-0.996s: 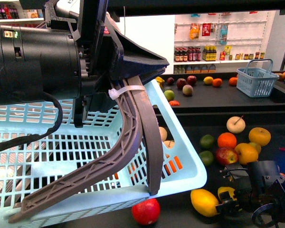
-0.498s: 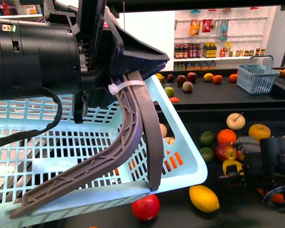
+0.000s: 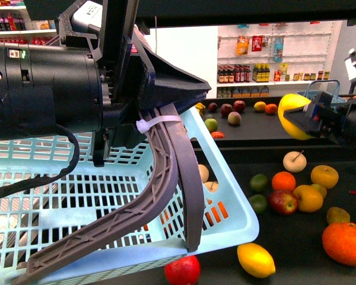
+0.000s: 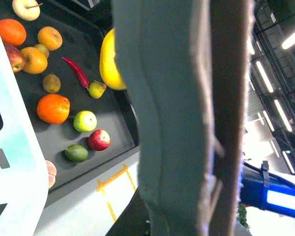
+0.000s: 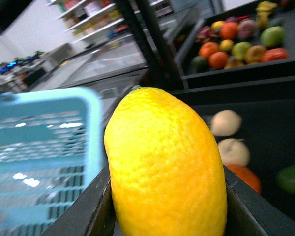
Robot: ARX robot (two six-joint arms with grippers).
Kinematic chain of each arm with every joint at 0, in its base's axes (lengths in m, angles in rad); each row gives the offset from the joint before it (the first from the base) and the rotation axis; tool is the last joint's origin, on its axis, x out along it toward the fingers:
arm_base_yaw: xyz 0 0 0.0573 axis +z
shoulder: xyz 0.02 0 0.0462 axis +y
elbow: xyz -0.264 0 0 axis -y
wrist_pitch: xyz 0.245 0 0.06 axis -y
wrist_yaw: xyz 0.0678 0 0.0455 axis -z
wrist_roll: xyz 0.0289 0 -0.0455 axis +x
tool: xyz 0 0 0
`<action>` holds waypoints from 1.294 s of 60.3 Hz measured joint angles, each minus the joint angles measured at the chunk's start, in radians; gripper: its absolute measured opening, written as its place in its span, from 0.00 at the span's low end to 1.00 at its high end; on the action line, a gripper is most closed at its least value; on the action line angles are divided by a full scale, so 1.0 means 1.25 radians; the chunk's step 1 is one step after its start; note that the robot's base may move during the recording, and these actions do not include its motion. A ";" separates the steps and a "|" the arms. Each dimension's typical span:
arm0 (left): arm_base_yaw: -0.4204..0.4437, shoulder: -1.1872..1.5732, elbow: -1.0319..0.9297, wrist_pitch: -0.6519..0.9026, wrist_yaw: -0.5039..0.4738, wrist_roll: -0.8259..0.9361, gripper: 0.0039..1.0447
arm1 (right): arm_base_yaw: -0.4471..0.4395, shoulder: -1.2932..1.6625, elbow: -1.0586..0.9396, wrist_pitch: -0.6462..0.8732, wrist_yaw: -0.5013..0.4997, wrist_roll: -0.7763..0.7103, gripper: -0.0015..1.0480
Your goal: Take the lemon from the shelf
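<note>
Lemon (image 3: 292,111) clenched in right gripper (image 3: 302,119) jaws, held clear above shelf (image 3: 296,252). Basket (image 3: 237,221) carried near left by left gripper (image 3: 166,83), likely for receiving; whether those jaws are clenched cannot be told.

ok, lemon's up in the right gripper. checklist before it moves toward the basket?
1. Lemon seated in the right gripper: ok, a jaw on each side in the right wrist view.
2. Lemon clear of the shelf fruit: ok, held above the tray.
3. Left gripper on the basket handle: ok, basket hangs lifted.
4. Basket opening free: cannot tell, handle and arm cover much of it.
5. Grip firmness: cannot tell.
</note>
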 joint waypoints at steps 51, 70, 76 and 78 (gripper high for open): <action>0.000 0.000 0.000 0.000 0.000 0.000 0.06 | 0.174 0.001 -0.133 0.003 -0.115 -0.047 0.45; 0.000 0.000 0.000 0.000 -0.002 0.001 0.06 | 0.204 0.053 -0.122 -0.021 -0.053 -0.089 0.65; 0.000 0.000 0.000 0.000 -0.003 0.002 0.06 | 0.205 0.054 -0.121 0.003 -0.049 -0.086 0.78; 0.000 0.000 0.000 0.000 -0.005 0.002 0.06 | 0.203 0.054 -0.119 0.013 -0.049 -0.082 0.85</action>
